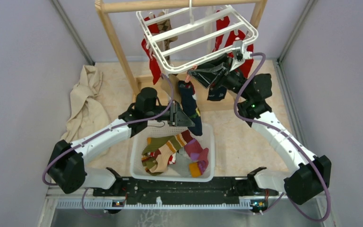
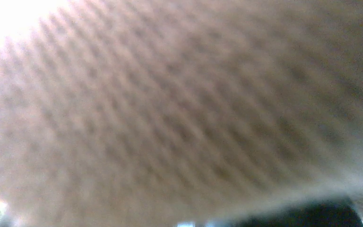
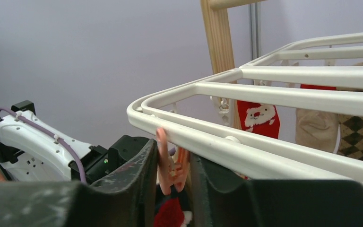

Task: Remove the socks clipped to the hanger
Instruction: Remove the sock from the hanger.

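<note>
Blurred knit fabric across the whole left wrist view

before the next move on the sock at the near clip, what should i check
1. Right gripper has a finger on each side of the orange clip: ok
2. Clip squeezed open: cannot tell
3. Navy sock hangs from that clip: ok
4. Left gripper has a firm hold on the sock: cannot tell, fabric fills its wrist view
5. Basket sits under the sock: ok
6. Hanger hangs level: not ok, it is tilted
</note>
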`<state>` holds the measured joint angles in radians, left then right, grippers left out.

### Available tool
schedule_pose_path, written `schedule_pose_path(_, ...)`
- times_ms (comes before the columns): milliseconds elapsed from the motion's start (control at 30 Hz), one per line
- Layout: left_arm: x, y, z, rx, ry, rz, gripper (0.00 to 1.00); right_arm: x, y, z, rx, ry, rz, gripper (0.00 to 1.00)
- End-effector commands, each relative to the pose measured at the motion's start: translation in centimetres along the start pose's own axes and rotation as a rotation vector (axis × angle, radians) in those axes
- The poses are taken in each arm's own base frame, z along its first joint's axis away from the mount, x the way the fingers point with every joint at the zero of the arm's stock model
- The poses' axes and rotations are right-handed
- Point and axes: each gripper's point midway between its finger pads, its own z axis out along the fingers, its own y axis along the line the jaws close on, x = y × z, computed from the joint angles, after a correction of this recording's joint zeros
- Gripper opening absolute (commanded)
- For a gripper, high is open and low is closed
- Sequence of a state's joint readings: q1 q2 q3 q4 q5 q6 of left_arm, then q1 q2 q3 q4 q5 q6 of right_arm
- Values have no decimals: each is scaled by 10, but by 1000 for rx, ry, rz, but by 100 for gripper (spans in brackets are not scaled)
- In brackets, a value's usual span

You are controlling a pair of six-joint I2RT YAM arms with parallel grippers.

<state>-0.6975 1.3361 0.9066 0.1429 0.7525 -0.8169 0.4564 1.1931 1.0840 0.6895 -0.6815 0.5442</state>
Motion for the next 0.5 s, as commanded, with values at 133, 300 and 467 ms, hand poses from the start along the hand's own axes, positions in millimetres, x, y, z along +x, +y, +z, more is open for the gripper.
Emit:
schedule_pose_path(133,0,-3,1,25,15,10,16,-33,11,12,-46,-78,-63,5)
schedule_pose_path(300,0,-4,1,27,15,10,16,-30,10,11,-41,-69,-55,3)
schedule_pose_path(467,3,-4,-1,25,16,7,16,-25,8,9,-26,-51,-53,3)
